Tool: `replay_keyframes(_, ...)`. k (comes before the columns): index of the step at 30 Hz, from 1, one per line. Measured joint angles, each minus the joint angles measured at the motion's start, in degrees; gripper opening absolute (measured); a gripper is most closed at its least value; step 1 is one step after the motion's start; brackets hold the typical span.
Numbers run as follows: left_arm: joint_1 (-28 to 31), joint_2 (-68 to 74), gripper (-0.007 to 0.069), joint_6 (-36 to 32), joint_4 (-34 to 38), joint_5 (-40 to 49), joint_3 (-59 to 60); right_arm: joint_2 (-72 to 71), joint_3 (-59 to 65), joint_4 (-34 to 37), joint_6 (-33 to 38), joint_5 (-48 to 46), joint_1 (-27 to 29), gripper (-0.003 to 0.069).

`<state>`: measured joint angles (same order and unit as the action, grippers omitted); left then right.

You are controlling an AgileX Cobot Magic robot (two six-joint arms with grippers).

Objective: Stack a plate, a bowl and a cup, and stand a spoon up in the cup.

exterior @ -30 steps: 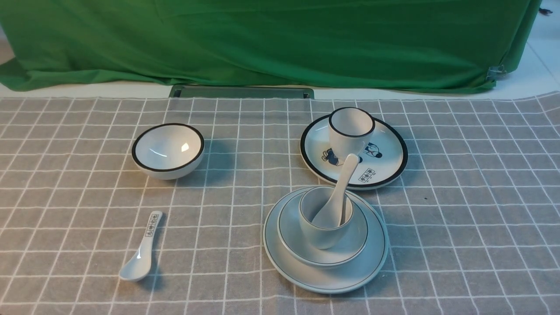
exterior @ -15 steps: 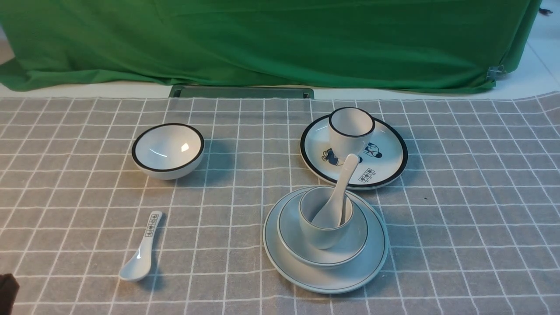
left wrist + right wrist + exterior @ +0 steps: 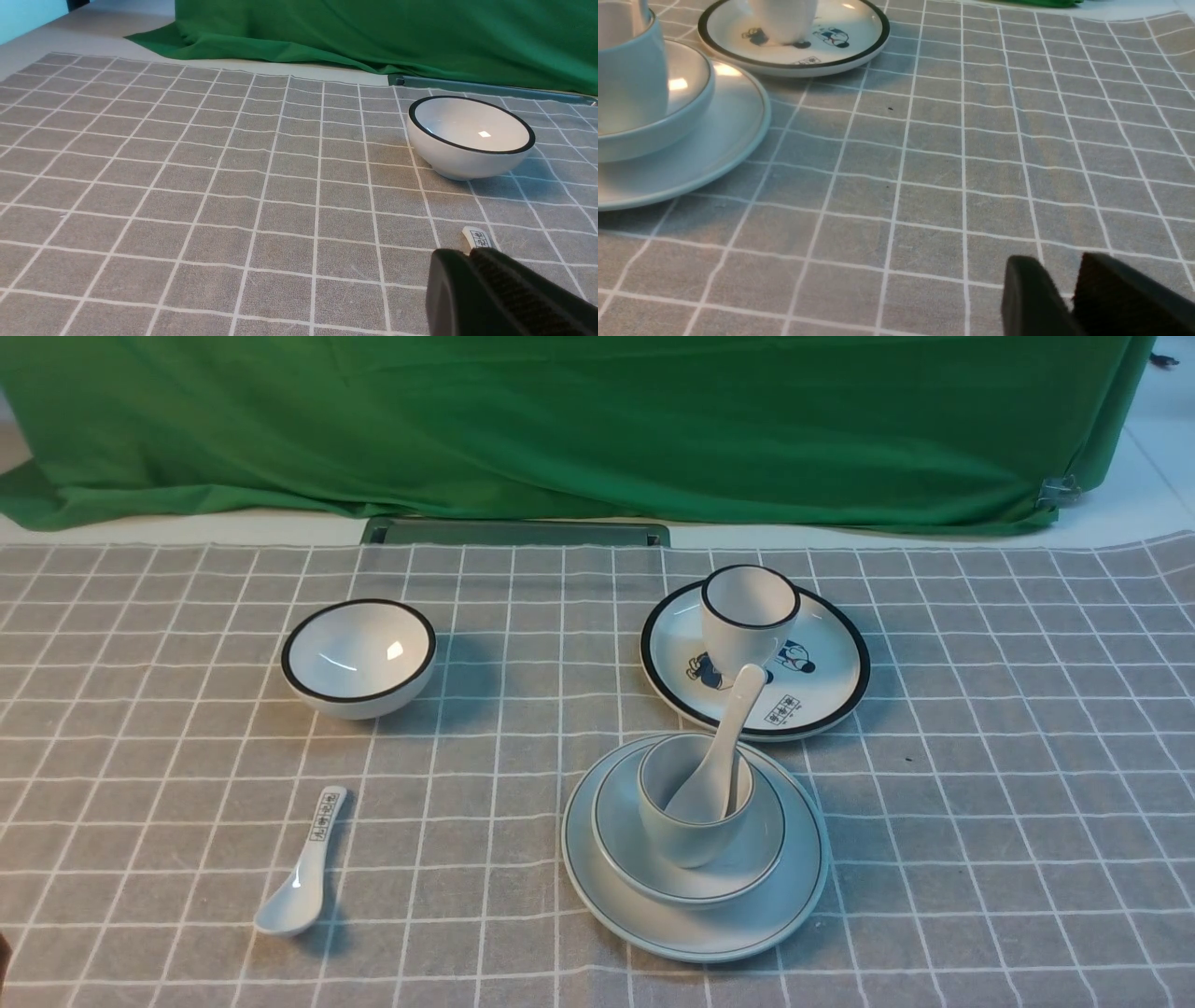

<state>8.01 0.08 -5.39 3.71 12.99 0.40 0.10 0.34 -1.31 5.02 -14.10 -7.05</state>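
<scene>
The plate [image 3: 695, 933] is set on the grey checked cloth [image 3: 980, 821], front-centre, a bit to the robot's right. The bowl [image 3: 691, 877] is seated inside it, the cup [image 3: 691, 812] is stood upright in the bowl, and the spoon [image 3: 719, 751] is propped in the cup w/ its scoop down and handle tilted back-right over the rim. In the right wrist view the plate's edge [image 3: 738, 140], the bowl wall [image 3: 654, 135] and part of the cup [image 3: 630, 74] are seen.

Just behind the stack, the black-rimmed cartoon plate [image 3: 822, 695] is laid on the cloth, w/ the black-rimmed cup [image 3: 747, 616] stood on it. The black-rimmed bowl [image 3: 359, 658] is found well apart on the left side, and the printed spoon [image 3: 303, 868] is laid flat nearer the front-left, scoop toward the camera.

The left gripper [image 3: 472, 254] is seen only in its wrist view; its fingers look pressed together, nothing between them, low over the cloth w/ the printed spoon's handle tip [image 3: 476, 239] showing just past it. The right gripper [image 3: 1057, 275] is seen low over bare cloth, well apart from the stack; its fingers are nearly together w/ a narrow gap, nothing held.
</scene>
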Motion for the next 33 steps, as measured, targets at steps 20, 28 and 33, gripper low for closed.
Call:
replay_keyframes(20,0.0,0.0,0.0013,0.2,0.0,0.1,0.0,0.0,0.0,0.0,0.0,0.0,0.0,0.0237)
replay_keyframes(28,0.0,0.0,0.0017,0.2,0.0,0.1,0.0,0.0,0.0,0.0,0.0,0.0,0.0,0.0238)
replay_keyframes(33,0.0,0.0,0.0017,0.2,0.0,0.1,0.0,0.0,0.0,0.0,0.0,0.0,0.0,0.0239)
